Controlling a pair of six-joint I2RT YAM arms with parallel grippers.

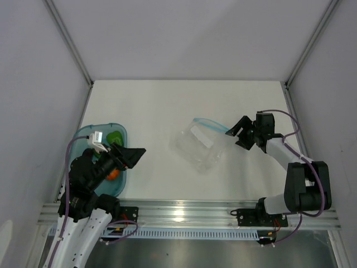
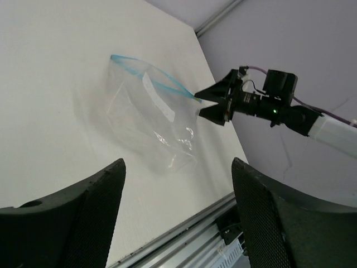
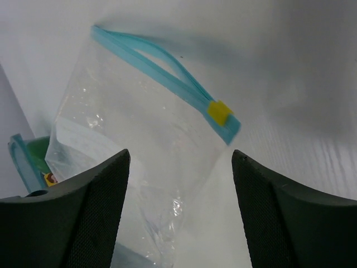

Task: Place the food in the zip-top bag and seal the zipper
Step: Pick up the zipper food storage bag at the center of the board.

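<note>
White tabletop (image 1: 167, 100) holds the clear bag (image 1: 198, 146) right of centre, just beside the right gripper (image 1: 234, 135), which gapes wide and empty, as does the left gripper (image 1: 135, 157). Light, floppy and slippery, the bag seems best pinched at its blue zipper (image 1: 209, 124).

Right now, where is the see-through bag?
In the top view the bag lies on the table, right of the middle, its blue mouth right by the right arm's open jaws, far from the teal tray.

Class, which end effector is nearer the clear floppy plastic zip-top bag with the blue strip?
Right. The right end effector sits open just off the blue-strip corner of the bag. The left end effector hovers by the teal translucent tray, well away on its other side.
</note>
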